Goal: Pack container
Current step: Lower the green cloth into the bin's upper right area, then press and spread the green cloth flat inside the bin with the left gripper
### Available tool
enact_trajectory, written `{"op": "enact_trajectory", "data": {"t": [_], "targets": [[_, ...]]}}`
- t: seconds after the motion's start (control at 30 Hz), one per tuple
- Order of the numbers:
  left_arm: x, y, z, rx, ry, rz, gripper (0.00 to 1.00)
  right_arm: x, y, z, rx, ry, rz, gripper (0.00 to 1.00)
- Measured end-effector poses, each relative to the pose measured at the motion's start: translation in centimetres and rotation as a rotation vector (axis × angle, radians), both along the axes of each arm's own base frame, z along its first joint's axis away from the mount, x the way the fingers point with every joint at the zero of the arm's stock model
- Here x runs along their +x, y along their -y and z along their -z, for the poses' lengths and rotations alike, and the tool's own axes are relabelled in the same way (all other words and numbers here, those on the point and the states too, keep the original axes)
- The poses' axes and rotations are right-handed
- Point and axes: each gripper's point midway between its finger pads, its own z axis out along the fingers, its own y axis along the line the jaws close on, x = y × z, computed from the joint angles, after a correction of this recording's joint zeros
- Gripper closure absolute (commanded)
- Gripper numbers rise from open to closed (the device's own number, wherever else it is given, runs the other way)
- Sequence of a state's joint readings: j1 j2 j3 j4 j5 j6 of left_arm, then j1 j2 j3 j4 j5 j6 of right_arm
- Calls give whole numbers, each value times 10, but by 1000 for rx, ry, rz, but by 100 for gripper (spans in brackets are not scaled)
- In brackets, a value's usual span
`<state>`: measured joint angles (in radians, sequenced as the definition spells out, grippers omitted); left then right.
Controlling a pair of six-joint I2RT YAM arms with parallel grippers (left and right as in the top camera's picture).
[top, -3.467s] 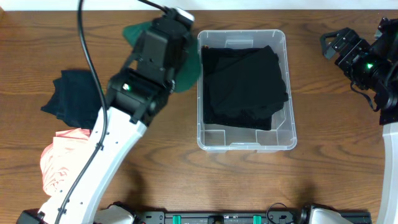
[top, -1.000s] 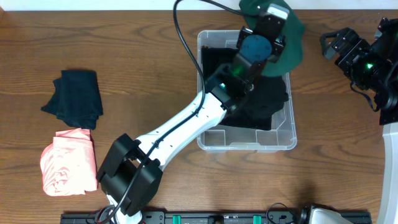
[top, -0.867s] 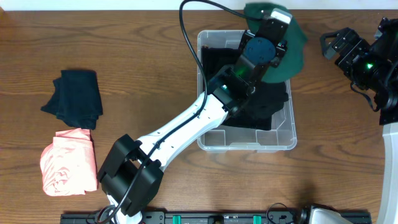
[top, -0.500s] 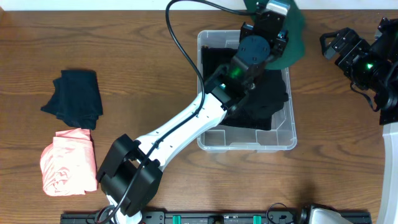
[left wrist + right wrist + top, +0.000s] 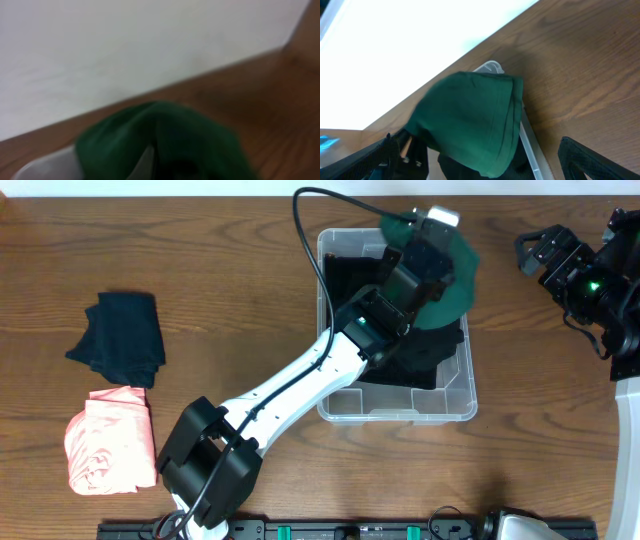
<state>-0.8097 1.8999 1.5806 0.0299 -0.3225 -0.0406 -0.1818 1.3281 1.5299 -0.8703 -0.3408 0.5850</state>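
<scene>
The clear plastic container (image 5: 336, 405) sits at the table's middle with a black folded garment (image 5: 385, 340) inside. My left gripper (image 5: 425, 245) is over its far right corner, shut on a dark green garment (image 5: 448, 280) that hangs over the black one. The green garment shows at the bottom middle of the blurred left wrist view (image 5: 165, 145) and shows in the right wrist view (image 5: 470, 120) above the container's rim (image 5: 532, 150). My right gripper (image 5: 545, 248) is open and empty, to the right of the container.
A dark navy garment (image 5: 120, 335) and a pink folded garment (image 5: 105, 445) lie on the wooden table at the left. The left arm (image 5: 290, 385) stretches across the container's left wall.
My left gripper carried the green garment from left of the container to over its far right corner, and still holds it above the bin. The right arm has not moved.
</scene>
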Motion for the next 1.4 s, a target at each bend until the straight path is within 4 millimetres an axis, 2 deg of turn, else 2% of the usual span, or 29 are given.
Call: {"op": "enact_trajectory", "data": {"t": [0.17, 0.27, 0.7, 0.87, 1.1, 1.4], "targets": [[1, -37, 41, 189, -119, -46, 94, 0, 0, 0, 0, 0, 0, 1], [1, -58, 58, 261, -180, -73, 94, 0, 0, 0, 1, 0, 0, 1], [7, -127, 94, 501, -306, -98, 94, 0, 0, 0, 1, 0, 0, 1], [8, -126, 94, 562, -289, -35, 94, 0, 0, 0, 1, 0, 0, 1], [28, -110, 69, 603, -123, 28, 93, 0, 0, 0, 1, 0, 0, 1], [36, -104, 56, 706, -19, 96, 94, 0, 0, 0, 1, 0, 0, 1]]}}
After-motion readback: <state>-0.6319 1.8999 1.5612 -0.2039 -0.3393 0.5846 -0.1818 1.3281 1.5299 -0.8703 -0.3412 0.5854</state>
